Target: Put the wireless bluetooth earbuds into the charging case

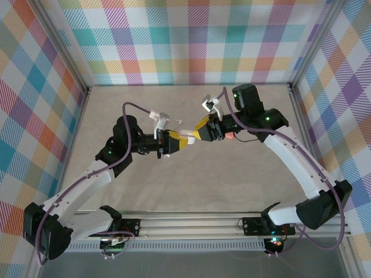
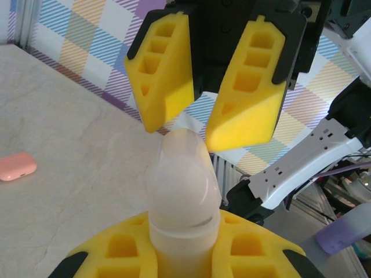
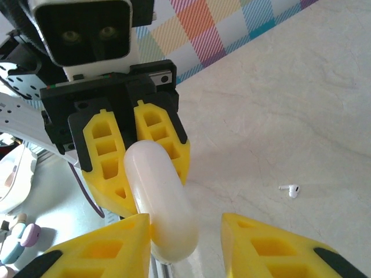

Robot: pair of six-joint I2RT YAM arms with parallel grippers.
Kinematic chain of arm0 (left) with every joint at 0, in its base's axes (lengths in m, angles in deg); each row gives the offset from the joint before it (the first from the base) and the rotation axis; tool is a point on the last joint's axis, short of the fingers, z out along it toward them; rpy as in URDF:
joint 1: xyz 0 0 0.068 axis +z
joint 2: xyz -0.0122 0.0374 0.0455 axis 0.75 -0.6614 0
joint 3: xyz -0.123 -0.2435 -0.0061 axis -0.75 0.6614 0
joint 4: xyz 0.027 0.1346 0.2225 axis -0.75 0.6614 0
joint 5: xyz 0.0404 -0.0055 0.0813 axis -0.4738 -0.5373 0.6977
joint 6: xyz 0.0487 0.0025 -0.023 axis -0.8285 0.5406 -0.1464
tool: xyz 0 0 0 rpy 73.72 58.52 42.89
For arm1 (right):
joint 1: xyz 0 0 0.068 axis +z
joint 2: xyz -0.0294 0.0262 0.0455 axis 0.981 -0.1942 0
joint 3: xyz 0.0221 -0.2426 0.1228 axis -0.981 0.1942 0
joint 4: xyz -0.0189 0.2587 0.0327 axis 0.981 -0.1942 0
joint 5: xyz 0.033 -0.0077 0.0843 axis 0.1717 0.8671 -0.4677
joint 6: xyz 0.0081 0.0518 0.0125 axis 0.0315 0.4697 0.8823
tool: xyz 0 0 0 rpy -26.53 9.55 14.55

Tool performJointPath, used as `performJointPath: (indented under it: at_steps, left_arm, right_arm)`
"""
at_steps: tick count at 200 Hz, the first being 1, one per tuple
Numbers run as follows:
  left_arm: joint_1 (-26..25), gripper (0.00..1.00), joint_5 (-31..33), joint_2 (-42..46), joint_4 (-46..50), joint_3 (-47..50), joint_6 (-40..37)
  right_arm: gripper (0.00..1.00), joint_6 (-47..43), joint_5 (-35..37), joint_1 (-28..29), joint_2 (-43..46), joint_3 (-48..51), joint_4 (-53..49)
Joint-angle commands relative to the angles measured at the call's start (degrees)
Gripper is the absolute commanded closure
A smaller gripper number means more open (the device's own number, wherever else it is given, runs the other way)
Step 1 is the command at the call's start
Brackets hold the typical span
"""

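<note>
While left gripper (image 2: pixel 185 252) clamps white case (image 2: pixel 182 185), right gripper (image 2: pixel 186 134) agape; left-wrist view: pink case (image 2: pixel 17 167); right-wrist: white earbud (image 3: pixel 290 189).

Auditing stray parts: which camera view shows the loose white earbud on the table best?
Right wrist: the white earbud lies alone on the table, stem and head distinct. Top external renders it as a tiny white speck.

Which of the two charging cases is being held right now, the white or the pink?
The white case, clamped in the left end effector; the pink case lies free on the table, off to the side.
</note>
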Motion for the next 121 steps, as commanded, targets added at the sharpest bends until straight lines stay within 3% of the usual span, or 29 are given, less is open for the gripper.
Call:
performJointPath:
  at_steps: [1, 56, 121]
  left_arm:
    - [-0.2, 1.0, -1.6, 3.2, -3.7, 1.4, -2.4]
    - [-0.2, 1.0, 0.5, 6.3, -8.2, 4.4, -2.4]
    - [-0.2, 1.0, 5.4, 9.2, -4.7, 6.7, -3.2]
  right_arm:
    - [0.64, 2.8, 0.2, -0.2, -1.2, -1.1, 1.7]
    - [0.64, 7.9, -2.7, 0.2, -1.6, 1.9, 5.9]
    - [0.6, 11.8, -2.9, 1.9, -3.2, 3.3, 7.6]
